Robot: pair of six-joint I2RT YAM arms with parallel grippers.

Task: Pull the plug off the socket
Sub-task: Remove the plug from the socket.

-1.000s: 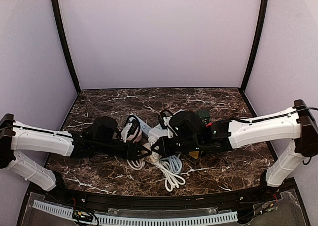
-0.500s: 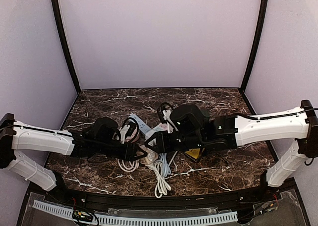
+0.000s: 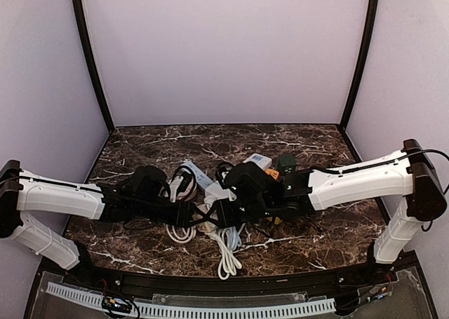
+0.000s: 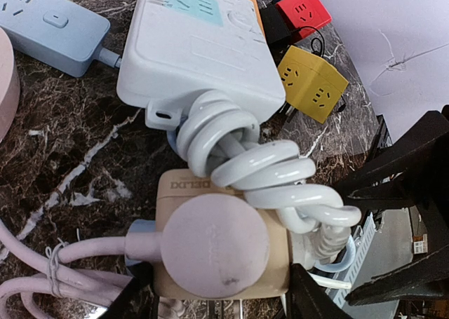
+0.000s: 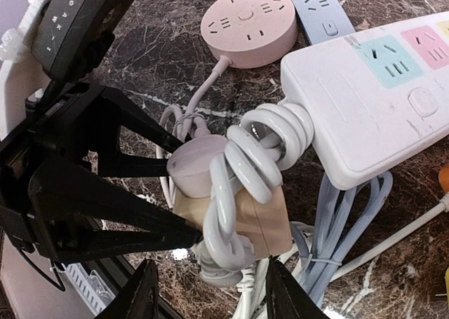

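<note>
Where both arms meet near the middle of the dark marble table [image 3: 309, 140], found the round mauve-pink plastic plug [image 4: 214, 245] pressed onto the pale beige plastic cube socket [image 4: 184, 193]; judged fully seated, not yet pulled. Clamped at the cube by the left gripper [image 4: 219, 291], black fingers against opposite side faces, presumably to anchor the socket half so that a pull shifts only the plug. Approached from the other side by the right gripper [image 5: 214, 291]: jaws apart, straddling the white cable's coiled end beside the cube, closed on nothing visible; probably lining up for the plug. Cannot tell whether either right finger touches the cube. As to the plug itself: looks smooth, domed, unmarked on its back, flush with the cube, no gap at the seam; trails a thin pink cord [image 4: 84, 252] sideways at table level. Crossed by a thick white coiled cable [image 4: 259, 172], looped over the cube's top and partly over the plug's rim, running from the long white plastic power strip [image 4: 196, 45] with pastel panels just beyond; likely to hamper a clean grip. Further out, noted a flat round pink socket disc [image 5: 245, 24], a pale blue strip [image 4: 49, 24], a yellow cube adapter [image 4: 312, 84] and a red cube adapter [image 4: 302, 10], all apart from the grip zone.
</note>
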